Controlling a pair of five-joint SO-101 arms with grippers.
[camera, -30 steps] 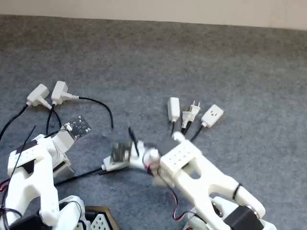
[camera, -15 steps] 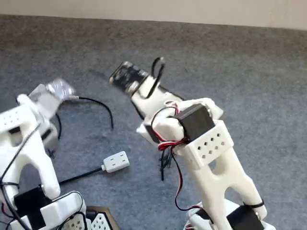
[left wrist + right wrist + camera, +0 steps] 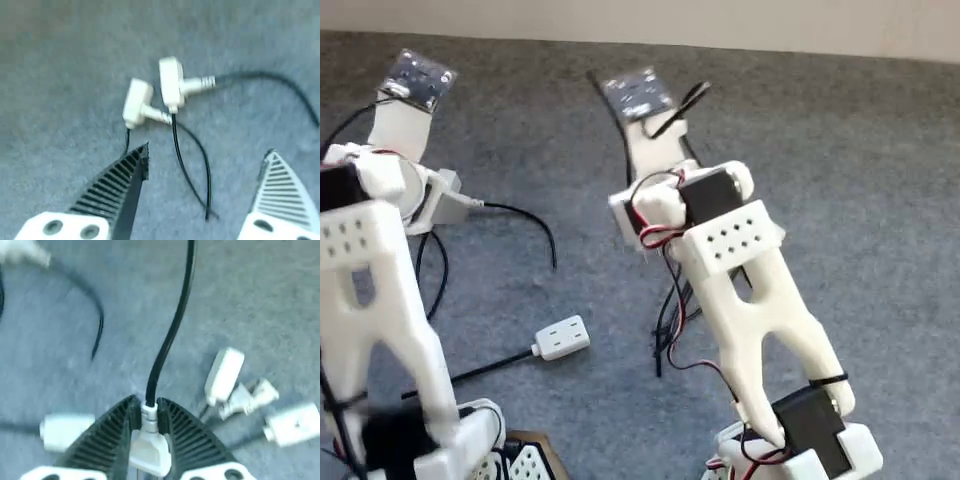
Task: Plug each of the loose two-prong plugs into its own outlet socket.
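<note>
My right gripper (image 3: 147, 402) is shut on a white plug (image 3: 148, 447) whose black cable (image 3: 172, 325) runs away across the grey carpet. Below it lie a white outlet socket (image 3: 67, 430), a white block (image 3: 225, 372), a two-prong plug (image 3: 250, 397) and another socket (image 3: 292, 425). My left gripper (image 3: 207, 150) hangs open above two white plugs (image 3: 137, 102) (image 3: 171, 82) lying side by side with black cables. In the high view both arms stand raised, and one outlet socket (image 3: 563, 337) lies between their bases.
Grey carpet (image 3: 840, 150) covers the whole floor, with a pale wall along the far edge. A black cable (image 3: 525, 215) loops out from the left plugs. The right arm's own wires (image 3: 670, 310) hang down over the carpet.
Both arms have risen from low over the carpet to high up. The right arm has left the socket near the front and swung toward the back; the left arm now stands over the two left plugs.
</note>
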